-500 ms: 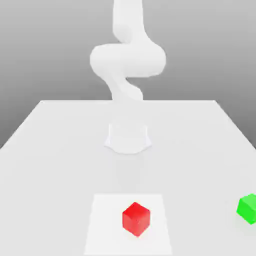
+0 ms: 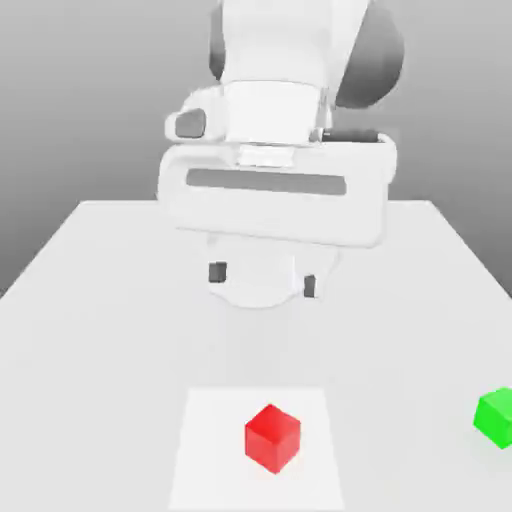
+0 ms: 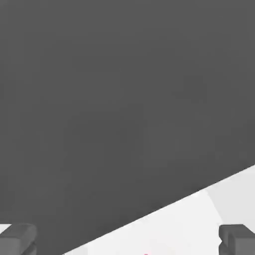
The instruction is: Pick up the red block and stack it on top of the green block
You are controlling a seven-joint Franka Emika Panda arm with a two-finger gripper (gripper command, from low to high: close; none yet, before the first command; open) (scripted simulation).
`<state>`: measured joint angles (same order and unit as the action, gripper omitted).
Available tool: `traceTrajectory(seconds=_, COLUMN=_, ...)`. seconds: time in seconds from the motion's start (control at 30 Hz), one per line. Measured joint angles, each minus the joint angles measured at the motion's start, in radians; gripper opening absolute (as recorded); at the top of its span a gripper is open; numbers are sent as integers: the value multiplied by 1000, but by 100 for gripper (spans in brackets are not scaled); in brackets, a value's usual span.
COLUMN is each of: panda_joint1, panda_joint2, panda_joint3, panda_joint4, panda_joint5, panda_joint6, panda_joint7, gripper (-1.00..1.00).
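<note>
Exterior view shows the small bright red cube with smooth faces (image 2: 273, 438) resting on a white square patch (image 2: 210, 450) of the pale flat table (image 2: 400, 350), well apart from the hand, the white two-finger gripper (image 2: 262, 280), which stands above and behind it with its fingers wide and nothing between them. From the hand, the cube lies lower and nearer to this camera, so the coming move should be forward and down; the cube has no longer axis, only turned faces to match. Toward the exterior view's right edge sits the small bright green cube (image 2: 496, 417).
</note>
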<state>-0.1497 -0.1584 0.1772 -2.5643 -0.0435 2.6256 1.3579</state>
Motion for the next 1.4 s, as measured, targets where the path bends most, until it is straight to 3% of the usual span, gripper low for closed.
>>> traceTrajectory(seconds=0.2, panda_joint1=3, panda_joint2=216, panda_joint3=8, panda_joint4=-88, panda_joint5=-3, panda_joint6=112, panda_joint7=179, gripper=0)
traceTrajectory(seconds=0.4, panda_joint1=57, panda_joint2=433, panda_joint3=-63, panda_joint4=-72, panda_joint5=-87, panda_joint6=283, panda_joint7=267, gripper=0)
traceTrajectory(seconds=0.43, panda_joint1=65, panda_joint2=454, panda_joint3=-73, panda_joint4=-69, panda_joint5=-96, panda_joint6=300, panda_joint7=274, gripper=-100)
traceTrajectory(seconds=0.67, panda_joint1=64, panda_joint2=452, panda_joint3=-72, panda_joint4=-70, panda_joint5=-97, panda_joint6=301, panda_joint7=275, gripper=-100)
traceTrajectory(seconds=0.9, panda_joint1=70, panda_joint2=267, panda_joint3=15, panda_joint4=-73, panda_joint5=-11, panda_joint6=118, panda_joint7=196, gripper=-100)
traceTrajectory(seconds=1.17, panda_joint1=290, panda_joint2=306, panda_joint3=232, panda_joint4=75, panda_joint5=-74, panda_joint6=-5, panda_joint7=155, gripper=-100)
traceTrajectory(seconds=1.3, panda_joint1=421, panda_joint2=451, panda_joint3=242, panda_joint4=159, panda_joint5=-212, panda_joint6=37, panda_joint7=216, gripper=-100)
traceTrajectory(seconds=1.33, panda_joint1=445, panda_joint2=487, panda_joint3=221, panda_joint4=166, panda_joint5=-245, panda_joint6=63, panda_joint7=237, gripper=100)
traceTrajectory(seconds=1.4, panda_joint1=445, panda_joint2=487, panda_joint3=221, panda_joint4=166, panda_joint5=-245, panda_joint6=63, panda_joint7=237, gripper=100)
